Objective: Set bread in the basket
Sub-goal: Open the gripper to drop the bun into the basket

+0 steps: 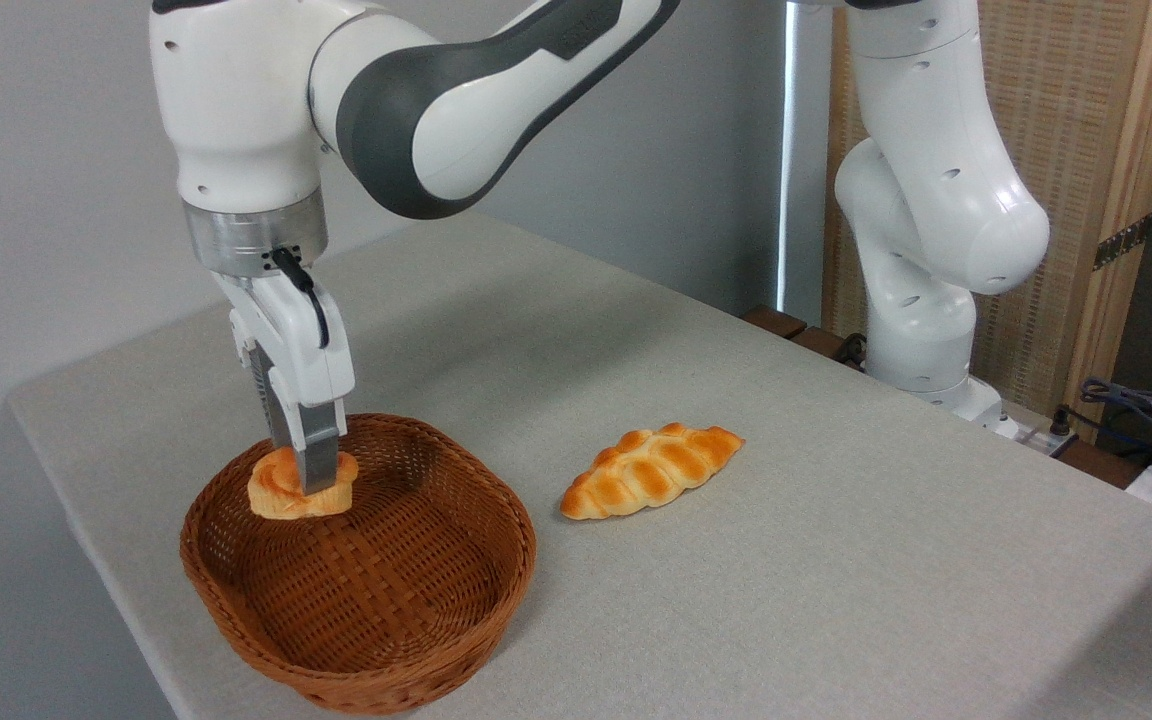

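The bread (pixel 281 492), a small orange-golden knotted bun, hangs over the far left part of the brown wicker basket (pixel 416 640), about level with its rim. My gripper (pixel 308 478) points straight down and is part open around the bun, its near finger pressed across the bun's top. The far finger's tip is hidden behind the bun. Whether the bun touches the basket's rim or wall I cannot tell.
A longer braided golden loaf (pixel 651 470) lies on the grey tablecloth (pixel 836 560) to the right of the basket. The arm's white base (pixel 921 330) stands at the table's far right edge, with cables (pixel 1136 410) beyond it. The table's left edge runs close to the basket.
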You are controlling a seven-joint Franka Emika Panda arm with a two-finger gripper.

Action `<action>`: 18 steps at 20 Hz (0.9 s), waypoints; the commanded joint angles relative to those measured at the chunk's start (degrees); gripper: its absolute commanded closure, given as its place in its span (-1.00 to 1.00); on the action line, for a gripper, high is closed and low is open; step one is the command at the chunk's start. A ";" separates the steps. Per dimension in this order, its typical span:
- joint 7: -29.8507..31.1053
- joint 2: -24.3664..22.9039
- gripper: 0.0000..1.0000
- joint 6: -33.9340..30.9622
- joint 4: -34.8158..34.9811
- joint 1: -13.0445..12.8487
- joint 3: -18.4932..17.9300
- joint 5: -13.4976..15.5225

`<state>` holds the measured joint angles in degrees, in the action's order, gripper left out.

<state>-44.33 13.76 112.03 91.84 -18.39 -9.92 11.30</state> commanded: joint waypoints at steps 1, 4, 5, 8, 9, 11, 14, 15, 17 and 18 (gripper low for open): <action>1.00 1.35 -1.00 -0.76 -1.75 -0.24 -0.19 0.66; 1.00 1.36 -1.00 -0.76 -1.75 -0.24 -0.28 0.57; 0.91 1.36 -1.00 -0.76 -1.75 -0.15 -0.28 0.48; 0.82 1.27 -1.00 -1.20 -1.67 -0.15 -0.19 0.48; 0.82 1.27 -1.00 -1.29 -1.67 -0.15 -0.19 0.48; 0.82 1.27 -1.00 -1.38 -1.67 -0.24 -0.10 0.48; 0.74 1.09 -1.00 -2.25 -1.67 -0.24 1.04 0.39; 0.47 1.00 -1.00 -2.78 -1.67 -0.24 1.21 0.39; 0.47 0.92 -1.00 -3.92 -1.49 -0.24 2.27 0.39; 0.38 0.74 -1.00 -4.97 -1.40 -0.24 2.36 0.39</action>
<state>-44.21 14.60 110.33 91.40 -18.52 -8.18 11.30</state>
